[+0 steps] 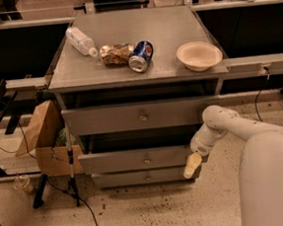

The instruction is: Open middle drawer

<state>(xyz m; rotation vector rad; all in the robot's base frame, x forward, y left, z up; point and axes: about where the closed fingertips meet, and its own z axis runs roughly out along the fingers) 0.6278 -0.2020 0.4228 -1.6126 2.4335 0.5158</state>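
Observation:
The grey cabinet (127,66) has three drawer fronts, one above the other. The middle drawer (116,161) is a long flat grey front with a small round knob (146,160) at its centre. It sits out a little from the cabinet, with a dark gap above it. The widest drawer (107,119) is above it and the narrowest drawer (122,178) below it. My gripper (191,165), with yellowish tips, hangs at the right end of the middle drawer, right of the knob and apart from it. My white arm (231,122) reaches in from the right.
On the cabinet top lie a plastic bottle (80,41), a snack bag (115,54), a blue can (140,56) and a bowl (199,55). A cardboard box (44,138) and a stand leg (71,165) are at the cabinet's left. My white body (276,182) fills the lower right.

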